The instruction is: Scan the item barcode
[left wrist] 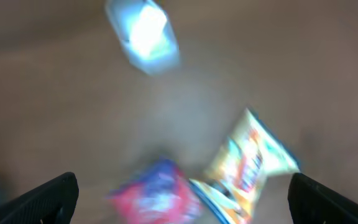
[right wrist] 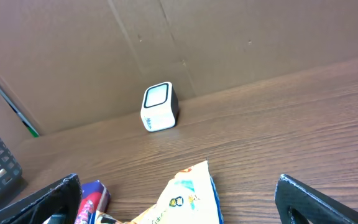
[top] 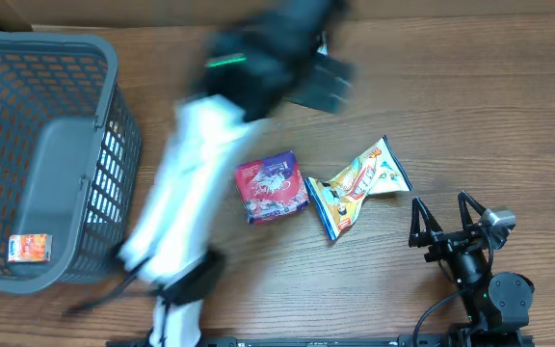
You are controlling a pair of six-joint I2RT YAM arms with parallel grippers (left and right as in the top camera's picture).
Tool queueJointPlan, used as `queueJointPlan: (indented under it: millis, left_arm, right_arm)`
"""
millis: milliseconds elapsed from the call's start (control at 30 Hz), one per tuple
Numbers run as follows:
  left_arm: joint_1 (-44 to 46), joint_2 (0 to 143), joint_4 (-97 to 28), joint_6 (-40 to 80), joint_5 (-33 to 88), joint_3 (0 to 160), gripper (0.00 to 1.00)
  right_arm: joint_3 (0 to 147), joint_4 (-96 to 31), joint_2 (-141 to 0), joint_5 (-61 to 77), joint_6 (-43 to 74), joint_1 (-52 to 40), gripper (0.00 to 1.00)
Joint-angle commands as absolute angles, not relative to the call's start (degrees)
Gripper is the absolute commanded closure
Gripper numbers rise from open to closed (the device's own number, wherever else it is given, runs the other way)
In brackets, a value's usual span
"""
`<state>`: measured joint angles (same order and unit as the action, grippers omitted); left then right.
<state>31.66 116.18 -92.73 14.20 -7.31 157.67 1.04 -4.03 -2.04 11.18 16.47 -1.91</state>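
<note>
The left hand (left wrist: pixel 182 182) is open as wide as it can go, and there is nothing in it. Its two dark fingers (left wrist: pixel 48 199) show at the far sides of its own camera picture, which is very blurry. Below that hand, on the brown desk (top: pixel 470 96), lie a purple packet (top: pixel 272 187) and a yellow bag (top: pixel 359 186). They lie side by side, so close that they seem to touch. No hand is touching either one. The white left arm (top: pixel 181 193) looks blurry from above and reaches over the middle of the desk. The right hand (top: pixel 441 204) is near the front right part of the desk, close to the yellow bag. It is wide open too and holds nothing. The little white scanner (right wrist: pixel 159 107) stands at the back of the desk, right by a brown cardboard wall (right wrist: pixel 229 37). It is well apart from the packet and the bag. A gray basket (top: pixel 114 116) sits on the left side of the desk. A small orange and white box (top: pixel 30 248) lies at the bottom of the basket.
</note>
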Motion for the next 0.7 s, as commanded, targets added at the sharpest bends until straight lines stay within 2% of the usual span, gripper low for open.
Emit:
queueJointPlan:
  millis: [0,200,367,533,667]
  left_arm:
    - [21.34,107.59,-96.84,17.17,-15.88,159.33,0.00]
    - [-0.43,102.78,-96.79,16.43,-15.14,158.85,0.00]
    - [-13.74,104.29,-96.79,8.10,-13.72,158.76,0.00]
    - [-19.22,108.18,-96.09,4.99,-14.28,158.74,0.00]
    - [-20.01,112.38,-93.10,2.11,-14.39,158.74,0.02]
  right_arm:
    - [0.45,-3.73,-1.80,11.16,16.53,-2.20,0.00]
    - [0.45,-3.73,-1.80,11.16,16.56,-2.20,0.00]
    - [0.45,-3.73,-1.80,11.16,16.56,-2.20,0.00]
    - [0.45,-3.73,-1.80,11.16,16.56,-2.20,0.00]
    - [0.45,-3.73,-1.80,11.16,16.56,-2.20,0.00]
